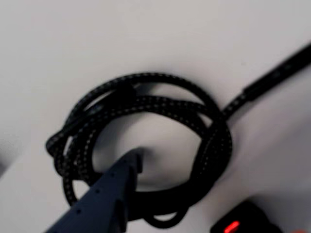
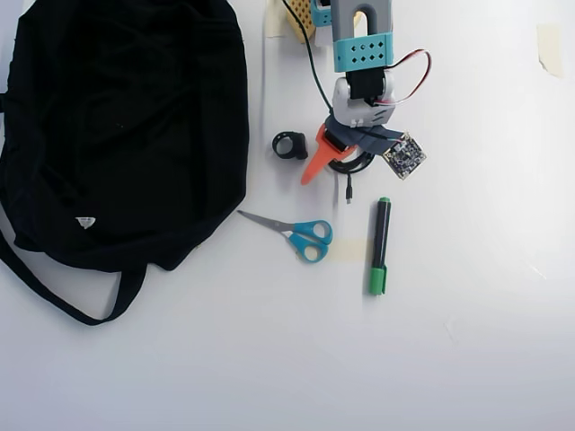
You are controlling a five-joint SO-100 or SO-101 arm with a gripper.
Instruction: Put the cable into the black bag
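Right of the black bag (image 2: 117, 126) in the overhead view, the coiled cable (image 1: 146, 145) lies on the desk (image 2: 467, 341) beneath the end effector (image 2: 337, 160). One finger sits inside the coil; whether the fingers are spread cannot be told. Lifting and bagging remain.

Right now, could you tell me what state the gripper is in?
Gripper: open over the coiled cable, one finger inside the coil, nothing held.
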